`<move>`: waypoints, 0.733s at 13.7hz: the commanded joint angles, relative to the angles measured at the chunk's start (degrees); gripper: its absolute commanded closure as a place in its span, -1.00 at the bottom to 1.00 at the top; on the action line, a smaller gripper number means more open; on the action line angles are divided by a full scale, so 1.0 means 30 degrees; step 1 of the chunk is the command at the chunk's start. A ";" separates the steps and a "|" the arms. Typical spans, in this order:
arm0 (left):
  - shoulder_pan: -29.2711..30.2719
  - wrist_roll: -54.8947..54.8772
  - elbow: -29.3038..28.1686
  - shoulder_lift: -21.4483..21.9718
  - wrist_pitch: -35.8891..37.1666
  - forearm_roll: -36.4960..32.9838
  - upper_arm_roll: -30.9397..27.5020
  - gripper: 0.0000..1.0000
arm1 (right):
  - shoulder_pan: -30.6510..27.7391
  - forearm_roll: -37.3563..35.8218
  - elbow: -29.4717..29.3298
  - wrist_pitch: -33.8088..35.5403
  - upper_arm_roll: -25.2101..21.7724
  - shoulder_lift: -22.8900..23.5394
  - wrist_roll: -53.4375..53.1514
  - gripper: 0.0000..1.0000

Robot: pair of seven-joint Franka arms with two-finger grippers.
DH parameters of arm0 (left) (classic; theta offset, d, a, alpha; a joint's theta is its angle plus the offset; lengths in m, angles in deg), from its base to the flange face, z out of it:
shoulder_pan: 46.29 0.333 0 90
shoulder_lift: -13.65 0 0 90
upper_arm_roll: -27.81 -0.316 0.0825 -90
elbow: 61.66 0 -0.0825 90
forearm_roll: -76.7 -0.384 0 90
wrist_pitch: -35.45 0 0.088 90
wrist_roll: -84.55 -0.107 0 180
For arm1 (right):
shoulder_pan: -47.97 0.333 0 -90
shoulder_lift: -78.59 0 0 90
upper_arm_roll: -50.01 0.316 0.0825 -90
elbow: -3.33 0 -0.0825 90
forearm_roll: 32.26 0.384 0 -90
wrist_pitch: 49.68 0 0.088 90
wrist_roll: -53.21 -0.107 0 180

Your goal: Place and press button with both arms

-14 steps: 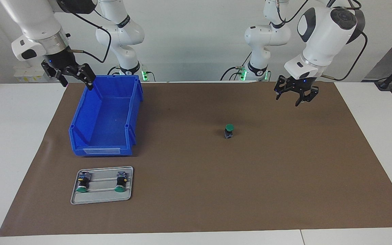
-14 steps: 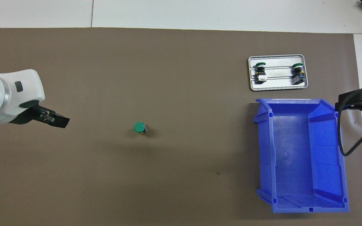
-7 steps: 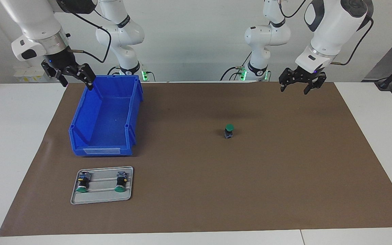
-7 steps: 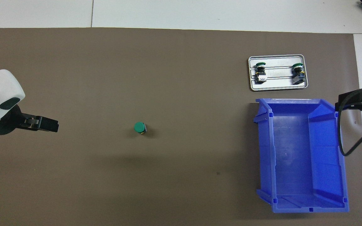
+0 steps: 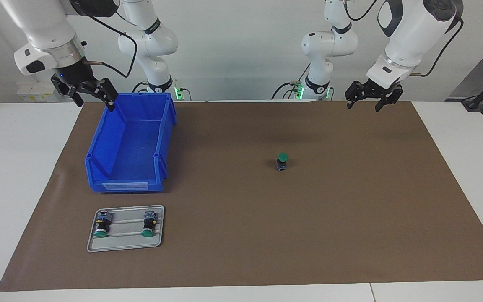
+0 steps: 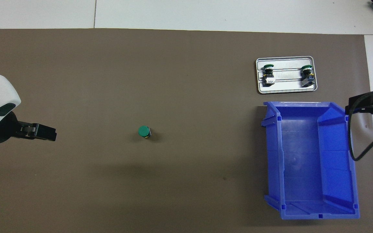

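Both grippers are up near my end, empty. The left gripper (image 5: 369, 99) hangs spread wide over the mat's edge at its own end; the right gripper (image 5: 92, 95), also spread, waits over the blue bin's (image 5: 129, 138) corner. Further out, the button (image 5: 282, 161) stands upright mid-mat, green cap up, so its axis is vertical. I'd say the left is nearer. Farthest out, the tray (image 5: 157, 242) holds two more. No readable labels anywhere.
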 commanded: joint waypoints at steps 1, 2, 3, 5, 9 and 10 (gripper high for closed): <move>0.0217 0.0348 -0.0098 0.0302 0.0297 -0.0329 0.0175 -1.00 | -0.0085 -0.0012 0.0451 0.0035 0.0146 -0.0446 -0.0142 -1.00; 0.0159 0.0291 -0.0098 0.0273 0.0066 -0.0329 0.0175 -1.00 | -0.0085 -0.0012 0.0451 0.0035 0.0146 -0.0446 -0.0142 -1.00; -0.0015 0.0174 -0.0127 0.0273 -0.0372 -0.0329 0.0204 -0.99 | -0.0085 -0.0012 0.0451 0.0035 0.0146 -0.0446 -0.0171 -1.00; -0.0192 0.0319 -0.0215 0.0243 -0.1485 -0.0358 0.0438 -0.75 | -0.0085 -0.0012 0.0451 0.0035 0.0146 -0.0417 -0.0171 -1.00; -0.1565 0.1743 -0.0187 -0.0107 -0.1634 -0.0329 0.0556 0.55 | -0.0085 -0.0012 0.0451 0.0035 0.0146 -0.0446 -0.0171 -1.00; -0.2005 0.2422 -0.0157 -0.0427 -0.1926 -0.0329 0.0556 0.91 | -0.0085 -0.0012 0.0451 0.0035 0.0146 -0.0446 -0.0171 -1.00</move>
